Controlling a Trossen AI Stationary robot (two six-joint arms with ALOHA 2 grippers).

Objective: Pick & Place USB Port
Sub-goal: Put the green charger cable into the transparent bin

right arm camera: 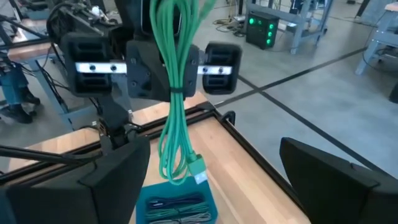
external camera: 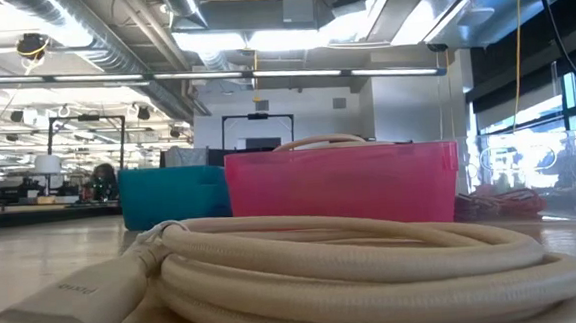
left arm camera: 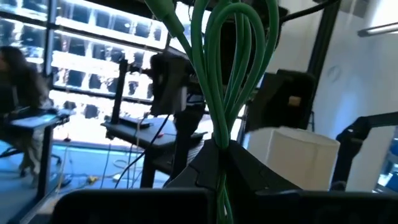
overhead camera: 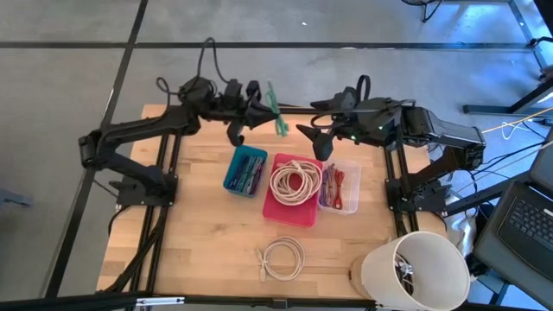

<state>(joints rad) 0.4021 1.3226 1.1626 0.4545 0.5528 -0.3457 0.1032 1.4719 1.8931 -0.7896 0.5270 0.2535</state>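
My left gripper (overhead camera: 263, 110) is above the table's far edge, shut on a bundle of green cable (overhead camera: 278, 111). The right wrist view shows the bundle (right arm camera: 177, 74) hanging over the teal bin (right arm camera: 177, 208), its plug (right arm camera: 198, 168) lowest. My right gripper (overhead camera: 315, 140) is open and empty, a short way to the bundle's right, above the pink bin's far end. Its fingers (right arm camera: 112, 174) stand wide apart. A cream cable coil (overhead camera: 294, 181) lies in the pink bin (overhead camera: 302, 216). Another cream coil (overhead camera: 281, 259) lies on the table near its near edge. My left gripper (left arm camera: 221, 155) pinches the green cable bundle between its two fingers at the bundle's tied middle (right arm camera: 176, 93). The fingers come level from the table's left and lie across the bundle. The bundle is lifted clear, with loops above the fingers (left arm camera: 233, 37) and loops hanging below (right arm camera: 171, 158).
The teal bin (overhead camera: 245, 170) holds dark cables, and a clear bin (overhead camera: 340, 187) holds red ones. A white bucket (overhead camera: 415, 268) stands at the near right corner. Bare wood (overhead camera: 199, 242) shows near and left of the bins.
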